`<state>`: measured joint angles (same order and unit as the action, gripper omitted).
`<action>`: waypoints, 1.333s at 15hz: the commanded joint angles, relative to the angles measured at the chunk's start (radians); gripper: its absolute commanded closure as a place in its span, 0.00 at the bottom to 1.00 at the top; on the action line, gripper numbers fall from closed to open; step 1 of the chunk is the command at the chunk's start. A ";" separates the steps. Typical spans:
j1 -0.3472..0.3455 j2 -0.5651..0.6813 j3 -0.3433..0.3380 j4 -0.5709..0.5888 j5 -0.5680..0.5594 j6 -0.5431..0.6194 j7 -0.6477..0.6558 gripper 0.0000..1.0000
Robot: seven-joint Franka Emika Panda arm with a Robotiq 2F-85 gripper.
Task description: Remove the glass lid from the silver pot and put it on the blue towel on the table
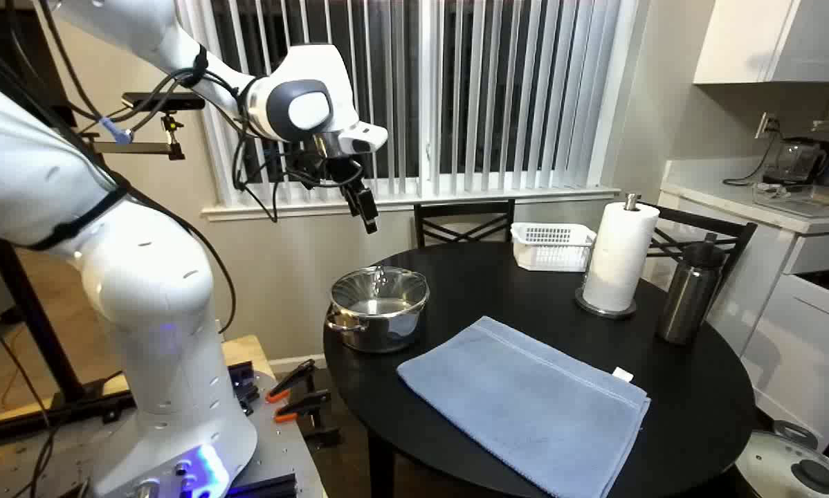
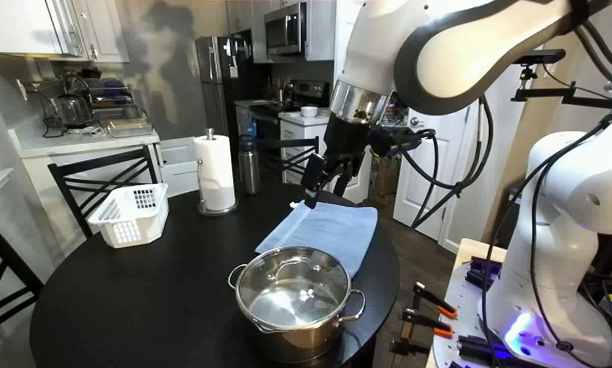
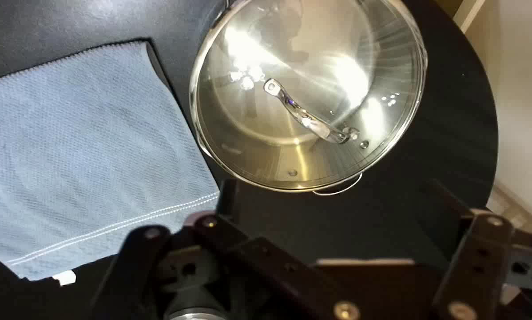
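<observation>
The glass lid (image 3: 266,153) rests on the silver pot (image 1: 383,335), with an arched metal handle (image 3: 308,118) across its middle. The lidded pot also shows in an exterior view (image 2: 301,342), near the edge of the dark round table (image 2: 147,306). The blue towel (image 1: 525,401) lies flat beside the pot, and it fills the left of the wrist view (image 3: 84,142). My gripper (image 3: 337,198) is open and empty, its fingers wide apart. In both exterior views the gripper (image 1: 368,223) (image 2: 326,195) hangs in the air above the table's height, apart from the lid.
A white basket (image 1: 553,245), a paper-towel roll (image 1: 620,256) and a metal bottle (image 1: 688,294) stand on the table's far part. Chairs (image 2: 101,179) stand around it. Orange-tipped clamps (image 1: 297,394) sit at the robot's base. Another lid with a black knob (image 1: 795,470) shows at lower right.
</observation>
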<state>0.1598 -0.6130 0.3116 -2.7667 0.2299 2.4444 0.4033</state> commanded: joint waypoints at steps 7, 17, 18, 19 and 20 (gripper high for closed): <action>0.010 0.001 -0.012 0.001 -0.011 -0.002 0.007 0.00; 0.010 0.001 -0.012 0.001 -0.011 -0.002 0.007 0.00; 0.010 0.001 -0.012 0.001 -0.011 -0.002 0.007 0.00; 0.010 0.001 -0.012 0.001 -0.011 -0.002 0.007 0.00; -0.002 0.025 -0.011 0.025 -0.040 -0.022 -0.015 0.00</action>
<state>0.1599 -0.6129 0.3111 -2.7667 0.2291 2.4444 0.4033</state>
